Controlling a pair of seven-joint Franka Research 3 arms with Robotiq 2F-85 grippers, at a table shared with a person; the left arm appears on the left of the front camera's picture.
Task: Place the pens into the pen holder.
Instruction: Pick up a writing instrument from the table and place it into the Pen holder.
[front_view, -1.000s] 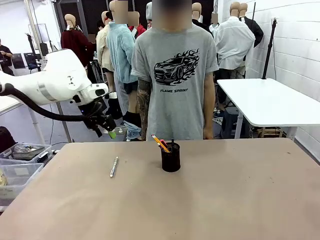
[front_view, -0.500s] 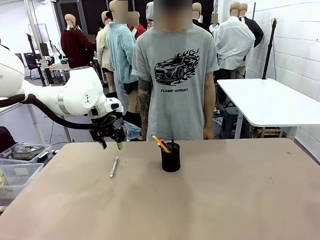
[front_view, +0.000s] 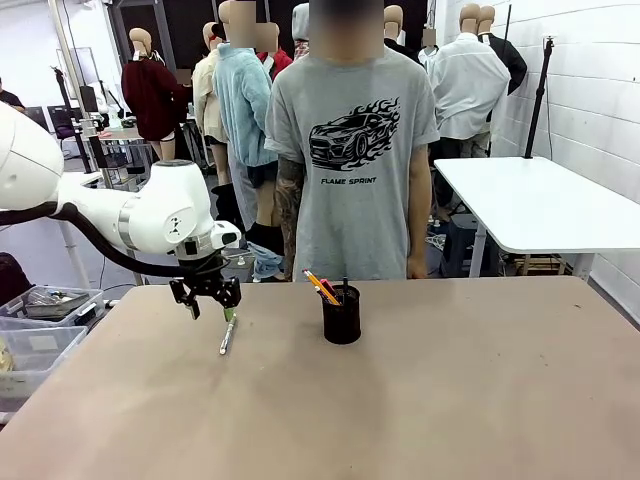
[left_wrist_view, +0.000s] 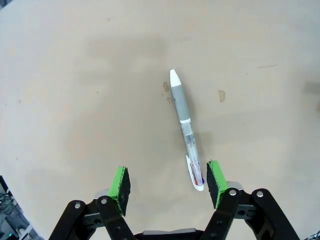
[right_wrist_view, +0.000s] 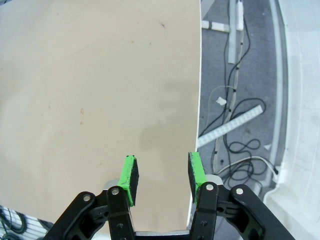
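A white and silver pen lies flat on the brown table, left of the black mesh pen holder. The holder stands upright with an orange pencil, a reddish pen and a dark pen sticking out. My left gripper hangs open just above the far end of the lying pen. In the left wrist view that pen lies below the open gripper, its clear end close to one green pad. My right gripper is open and holds nothing, above the table's edge.
A person in a grey T-shirt stands at the far side of the table, behind the holder. Clear plastic bins sit off the table's left side. Cables lie on the floor beyond the table edge under my right gripper.
My left arm has come down from well above the table to just over the lying pen. The pen and the holder have not moved.
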